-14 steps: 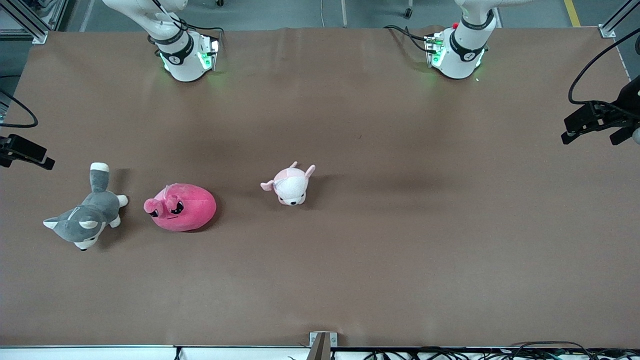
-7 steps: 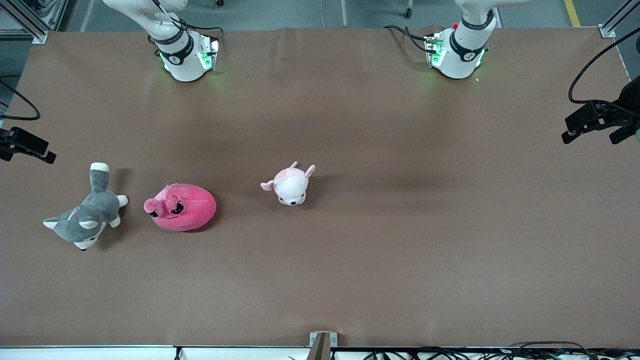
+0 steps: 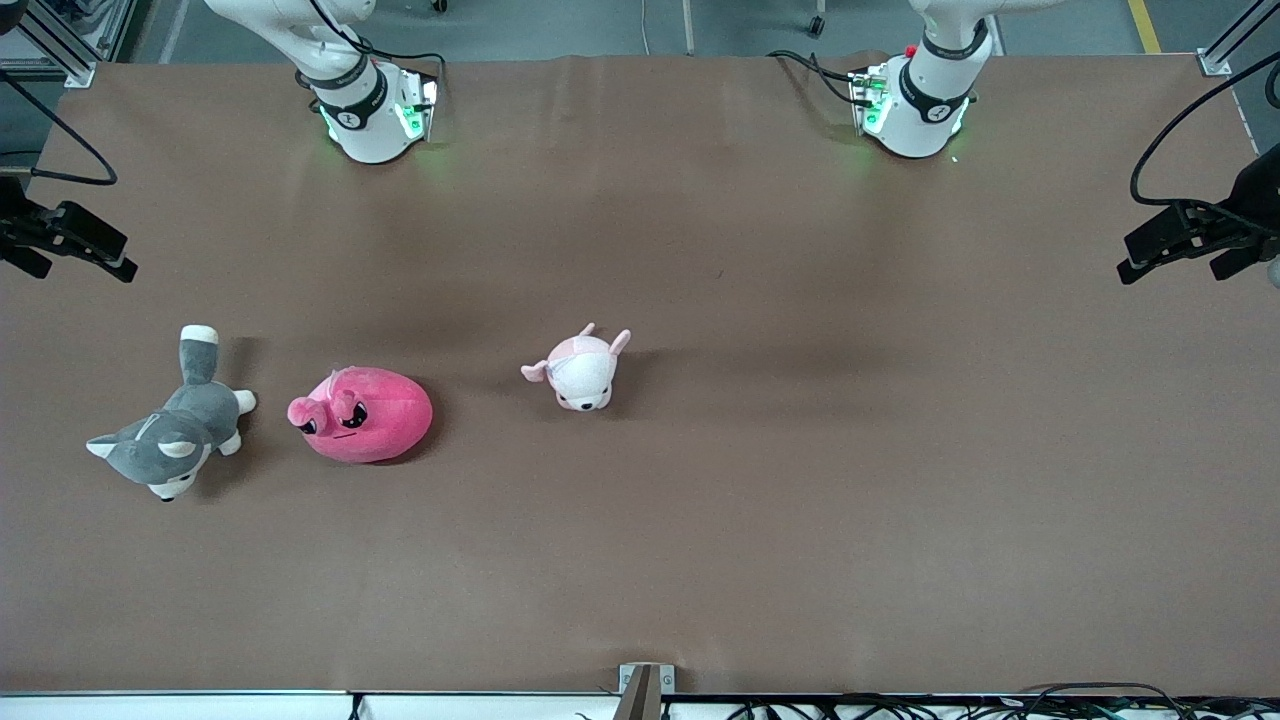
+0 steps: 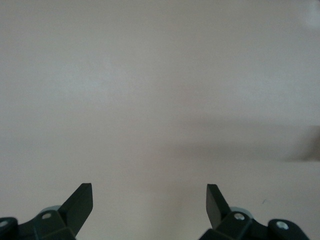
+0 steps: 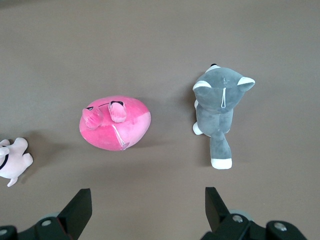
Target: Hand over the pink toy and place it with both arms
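Observation:
The pink toy (image 3: 362, 413) is a hot-pink rounded plush with dark angry eyes. It lies on the brown table between a grey-and-white dog plush and a pale pink plush. It also shows in the right wrist view (image 5: 115, 129). My right gripper (image 3: 100, 255) is open and empty, up over the table's edge at the right arm's end, well apart from the toy; its jaws show wide apart in the right wrist view (image 5: 148, 200). My left gripper (image 3: 1160, 250) is open and empty over the left arm's end of the table, with only bare table under it (image 4: 149, 197).
The grey-and-white dog plush (image 3: 170, 435) lies beside the pink toy toward the right arm's end. The smaller pale pink-and-white plush (image 3: 580, 370) lies near the table's middle. The brown table (image 3: 800, 450) is bare toward the left arm's end.
My right gripper has moved toward the robots' bases and slightly inward over the table. The left gripper has barely shifted. The plush toys have not moved.

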Tool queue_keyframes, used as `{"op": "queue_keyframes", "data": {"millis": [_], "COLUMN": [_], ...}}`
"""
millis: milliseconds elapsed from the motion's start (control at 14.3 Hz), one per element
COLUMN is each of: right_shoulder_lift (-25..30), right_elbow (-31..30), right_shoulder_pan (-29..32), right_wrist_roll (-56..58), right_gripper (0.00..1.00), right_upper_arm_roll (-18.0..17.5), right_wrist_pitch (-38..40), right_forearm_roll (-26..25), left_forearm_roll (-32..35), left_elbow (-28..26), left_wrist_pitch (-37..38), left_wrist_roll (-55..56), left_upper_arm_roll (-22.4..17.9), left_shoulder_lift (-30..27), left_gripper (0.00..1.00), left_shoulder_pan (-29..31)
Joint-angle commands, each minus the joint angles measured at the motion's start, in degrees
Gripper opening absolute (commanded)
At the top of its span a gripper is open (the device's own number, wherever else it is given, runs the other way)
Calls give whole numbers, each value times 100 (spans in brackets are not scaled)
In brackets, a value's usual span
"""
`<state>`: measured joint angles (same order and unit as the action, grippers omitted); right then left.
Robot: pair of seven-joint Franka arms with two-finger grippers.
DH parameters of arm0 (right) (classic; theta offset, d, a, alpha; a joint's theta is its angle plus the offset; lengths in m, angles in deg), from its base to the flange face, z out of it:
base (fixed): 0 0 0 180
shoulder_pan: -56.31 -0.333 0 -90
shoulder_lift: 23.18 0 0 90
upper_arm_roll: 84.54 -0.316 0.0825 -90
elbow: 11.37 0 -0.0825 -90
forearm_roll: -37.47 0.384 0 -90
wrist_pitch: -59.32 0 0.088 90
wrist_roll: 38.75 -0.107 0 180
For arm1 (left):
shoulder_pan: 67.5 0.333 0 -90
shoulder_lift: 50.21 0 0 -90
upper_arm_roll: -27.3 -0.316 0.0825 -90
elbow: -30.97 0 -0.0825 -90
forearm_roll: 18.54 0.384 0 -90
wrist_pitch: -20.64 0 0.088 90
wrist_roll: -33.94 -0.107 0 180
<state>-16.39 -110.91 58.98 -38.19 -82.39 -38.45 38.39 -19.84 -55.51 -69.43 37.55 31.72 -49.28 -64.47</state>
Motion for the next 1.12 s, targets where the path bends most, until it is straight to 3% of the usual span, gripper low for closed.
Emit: {"op": "queue_keyframes", "data": {"millis": [0, 1048], "right_shoulder_lift": [367, 349], "right_elbow": [-452, -250], "right_shoulder_pan": [-3, -3], "right_wrist_roll": [-82, -100], "right_gripper": [100, 100], "right_upper_arm_roll": [-49, -49], "right_wrist_pitch": [-147, 161], "right_forearm_roll": [-119, -128], "left_forearm_roll": [-28, -28], "left_elbow": [-62, -70], "left_wrist_pitch": [51, 87], "left_wrist_roll": [70, 61], "left_upper_arm_roll": [14, 32], "left_shoulder_lift": [-75, -92], "left_gripper": [100, 100], "left_shoulder_pan": [-4, -22]}}
